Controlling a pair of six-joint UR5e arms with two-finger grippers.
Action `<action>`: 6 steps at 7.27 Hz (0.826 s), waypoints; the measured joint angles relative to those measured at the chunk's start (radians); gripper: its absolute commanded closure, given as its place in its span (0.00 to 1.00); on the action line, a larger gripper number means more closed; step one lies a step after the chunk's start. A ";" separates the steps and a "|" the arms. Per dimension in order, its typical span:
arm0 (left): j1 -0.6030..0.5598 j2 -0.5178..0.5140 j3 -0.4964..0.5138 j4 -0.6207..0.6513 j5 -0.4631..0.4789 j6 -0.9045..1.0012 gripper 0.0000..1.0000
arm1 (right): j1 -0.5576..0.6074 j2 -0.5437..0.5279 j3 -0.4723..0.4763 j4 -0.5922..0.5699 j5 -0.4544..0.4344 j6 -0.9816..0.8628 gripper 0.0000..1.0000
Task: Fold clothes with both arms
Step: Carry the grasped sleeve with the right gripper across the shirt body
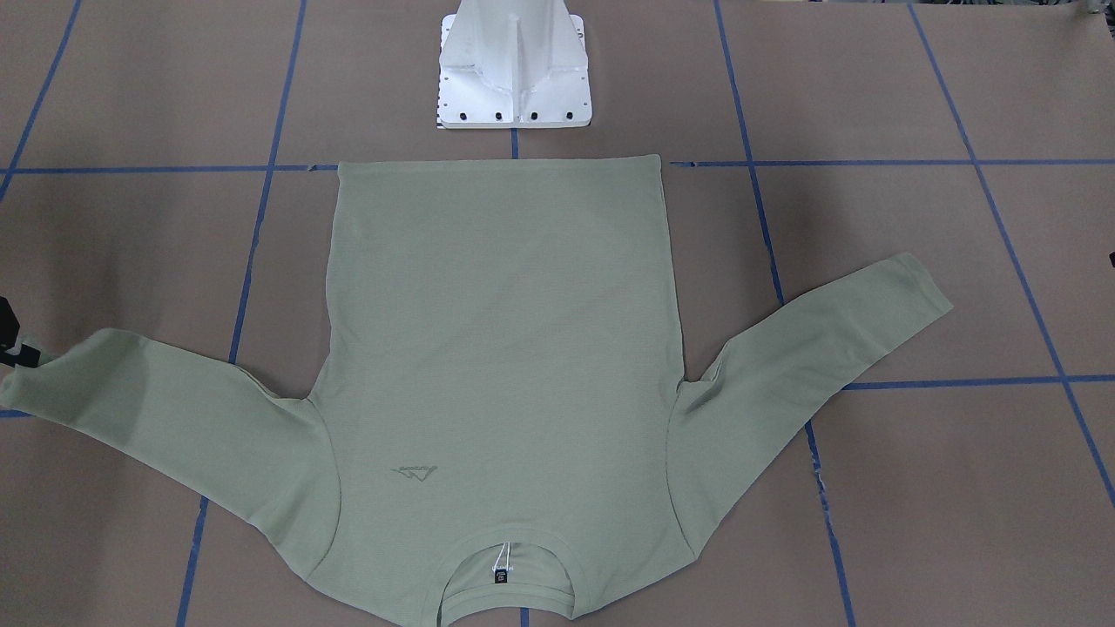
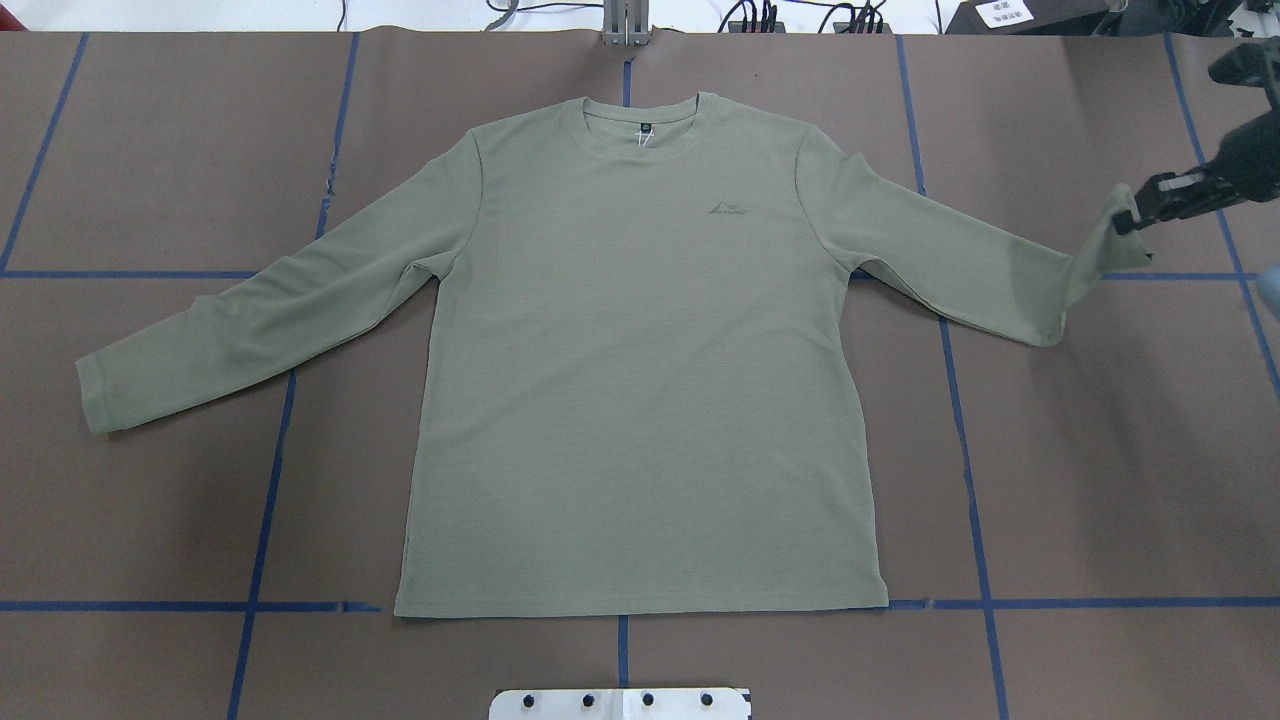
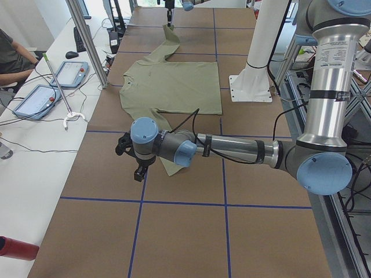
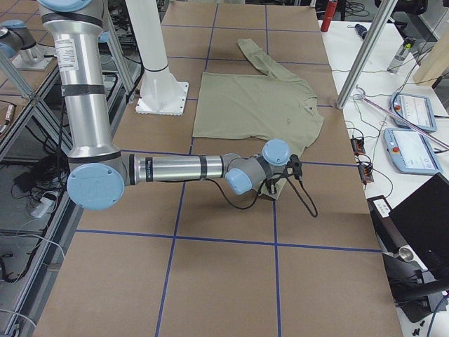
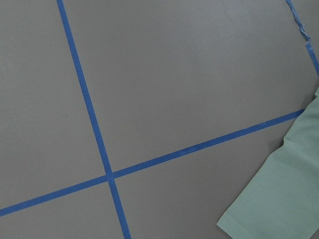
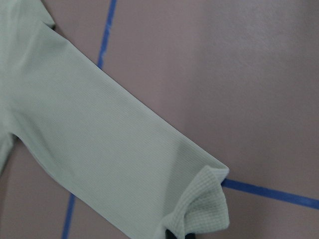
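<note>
The pale sage-green long-sleeved shirt (image 2: 640, 350) lies flat and face up on the brown table, both sleeves spread outward. My right gripper (image 2: 1135, 212) is shut on the cuff of the sleeve at the overhead view's right, and that cuff is raised and bunched (image 6: 204, 204). The same gripper shows as a black shape at the left edge of the front-facing view (image 1: 16, 348). My left gripper (image 3: 138, 168) hovers well above the table just beyond the other sleeve's cuff (image 2: 100, 395), apart from it. I cannot tell whether it is open or shut. The left wrist view shows only that cuff (image 5: 279, 194) and taped table.
The white pedestal base (image 1: 514, 78) stands just behind the shirt's hem. Blue tape lines (image 2: 270, 480) grid the brown table cover. Beside the table, a bench holds teach pendants (image 3: 69, 72) and cables, with a person (image 3: 11, 55) seated there.
</note>
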 measured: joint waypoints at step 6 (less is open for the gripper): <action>-0.006 0.006 -0.001 -0.020 0.002 -0.001 0.00 | -0.258 0.488 -0.055 -0.012 -0.216 0.433 1.00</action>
